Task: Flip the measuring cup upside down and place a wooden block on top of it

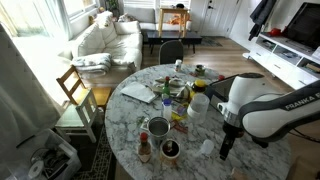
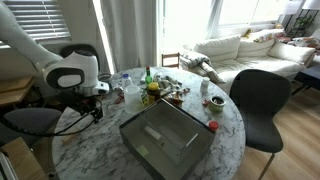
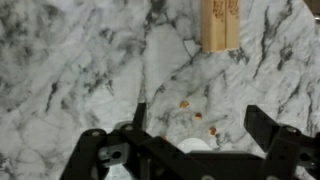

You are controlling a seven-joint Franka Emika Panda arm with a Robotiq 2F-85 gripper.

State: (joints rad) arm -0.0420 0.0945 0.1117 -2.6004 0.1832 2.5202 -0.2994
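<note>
1. Two dark fingers (image 3: 265,122) of the gripper (image 3: 195,112) are seen in the wrist view, spread wide apart. Nothing is clamped between them, and the jaws are released over the marble table (image 3: 80,60).
2. A whitish rounded shape is glimpsed low between the finger bases. Too much of it is hidden for it to be identified.
3. A few small orange crumbs (image 3: 198,115) are scattered on the marble just beyond the fingertips.
4. Farther out, the wooden block (image 3: 219,25) is found lying on the table at the top edge of the wrist view, well apart from the fingers. It is pale tan, a dark line runs down it, and its far end is cut off by the frame.
5. In an exterior view the gripper (image 1: 225,152) is pointed downward near the table's edge. The measuring cup (image 1: 206,147) is seen on the table just beside it, untouched. Whether its mouth is turned up or down cannot be told.
6. Beyond the cup a taller white bottle (image 1: 199,103) is stood among mixed clutter, and a round metal tin (image 1: 158,127) is set off to one side.
7. Past the table a wooden chair (image 1: 75,88) is placed, and a pale sofa (image 1: 105,38) is seen farthest back.
8. In an exterior view a grey box (image 2: 165,135) is laid on the tabletop, with a black chair (image 2: 258,100) drawn up beside the table.
</note>
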